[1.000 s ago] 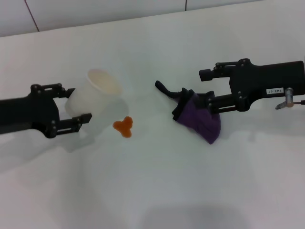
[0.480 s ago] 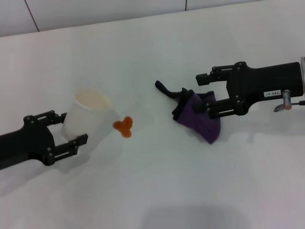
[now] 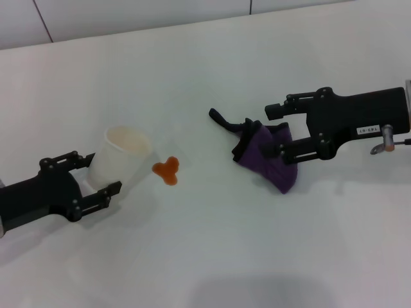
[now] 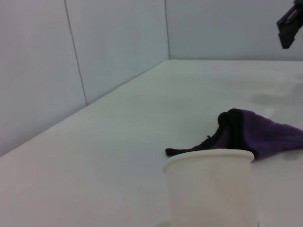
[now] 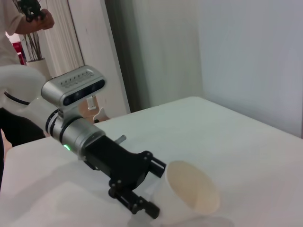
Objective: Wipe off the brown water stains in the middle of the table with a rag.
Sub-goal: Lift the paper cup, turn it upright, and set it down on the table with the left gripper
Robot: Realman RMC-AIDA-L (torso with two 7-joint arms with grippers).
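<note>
The brown water stains (image 3: 167, 171) form a small orange-brown blot on the white table (image 3: 212, 250). Right of it lies the purple rag (image 3: 275, 163), bunched up, its black strap (image 3: 222, 119) trailing toward the blot; the left wrist view shows the rag (image 4: 267, 136) behind the cup. My right gripper (image 3: 272, 130) stands open at the rag's far side, its lower finger over the cloth. A white cup (image 3: 124, 156) is tilted just left of the blot. My left gripper (image 3: 106, 171) holds its base between both fingers; the right wrist view shows cup (image 5: 191, 196) and left gripper (image 5: 152, 191) together.
A wall with panel seams (image 3: 45, 22) runs along the table's far edge. A person (image 5: 21, 28) stands beyond the table in the right wrist view.
My left gripper has carried the cup down and toward the near left, still tilted, now low over the table. The right gripper and rag have hardly moved.
</note>
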